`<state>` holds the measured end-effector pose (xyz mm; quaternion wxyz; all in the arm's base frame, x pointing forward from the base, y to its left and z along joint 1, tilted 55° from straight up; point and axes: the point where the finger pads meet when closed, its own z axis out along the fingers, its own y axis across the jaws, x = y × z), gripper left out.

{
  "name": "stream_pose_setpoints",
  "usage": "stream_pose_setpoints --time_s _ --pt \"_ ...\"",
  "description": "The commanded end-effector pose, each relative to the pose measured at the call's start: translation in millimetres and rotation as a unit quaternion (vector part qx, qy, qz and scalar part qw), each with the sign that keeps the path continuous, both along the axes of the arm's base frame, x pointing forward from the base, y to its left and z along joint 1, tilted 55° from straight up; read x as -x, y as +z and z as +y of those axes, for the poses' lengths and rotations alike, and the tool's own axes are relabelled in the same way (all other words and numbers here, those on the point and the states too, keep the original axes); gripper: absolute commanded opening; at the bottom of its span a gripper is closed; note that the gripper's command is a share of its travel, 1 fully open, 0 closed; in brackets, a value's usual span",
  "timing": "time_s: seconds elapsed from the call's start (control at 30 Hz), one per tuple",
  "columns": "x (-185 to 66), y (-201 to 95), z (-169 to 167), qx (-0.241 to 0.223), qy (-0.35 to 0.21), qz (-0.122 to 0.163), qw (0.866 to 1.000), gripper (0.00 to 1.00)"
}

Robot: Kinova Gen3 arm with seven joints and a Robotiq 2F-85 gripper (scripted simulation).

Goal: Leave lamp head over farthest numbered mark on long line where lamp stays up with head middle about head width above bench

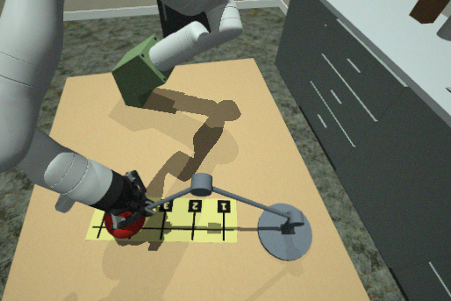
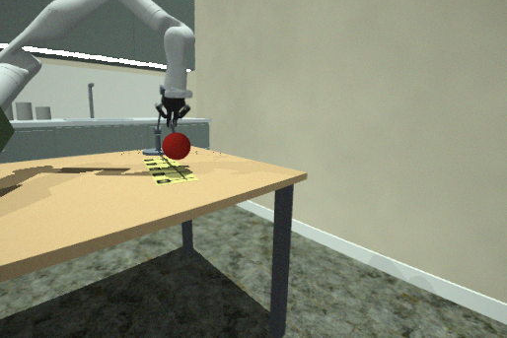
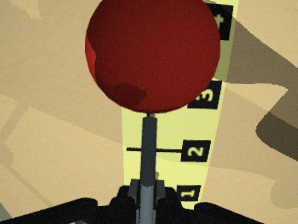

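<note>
Near the front left corner of the worktop (image 1: 281, 146), the gripper (image 1: 139, 211) is closed almost fully on the thin grey rod (image 3: 148, 163) that carries the lamp's red ball-shaped head (image 1: 125, 225). In the wrist view the rod runs up between the dark fingers to the head, which fills the upper middle of that picture. The exterior view shows the head (image 2: 176, 146) hanging just under the gripper (image 2: 171, 116), raised off the worktop with its shadow on the yellow strip below.

That yellow strip (image 1: 211, 234) lies along the front edge, printed with a long black line and short cross ticks with numbered black tags. From above, tags 1 (image 1: 224, 206), 2 (image 1: 195, 205) and 3 (image 1: 165, 205) can be read; the head sits past 3, towards the left end of the strip, where the gripper covers the next tags. In the wrist view the head stands beside the tag after 3 (image 3: 222, 22).

From the head, a grey link rises to a round elbow joint (image 1: 201, 184) above the strip's rear edge, and a second link slopes down to the lamp's round grey base (image 1: 285, 243) near the front right part of the worktop.

A green block (image 1: 137, 75) holds the arm's foot at the rear edge, a little left of its middle. Dark cabinets (image 1: 351, 107) stand beyond the right edge.
</note>
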<state>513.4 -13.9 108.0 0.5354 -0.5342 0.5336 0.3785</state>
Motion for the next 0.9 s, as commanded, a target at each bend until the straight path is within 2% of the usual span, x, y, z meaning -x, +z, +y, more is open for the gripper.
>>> stream_pose_setpoints --time_s 0.0,0.87 --pt "-1.8 -6.0 -7.3 0.005 -0.007 0.002 1.000 0.00" --pt "-2.1 -6.7 -15.4 0.005 -0.007 0.002 1.000 0.00"
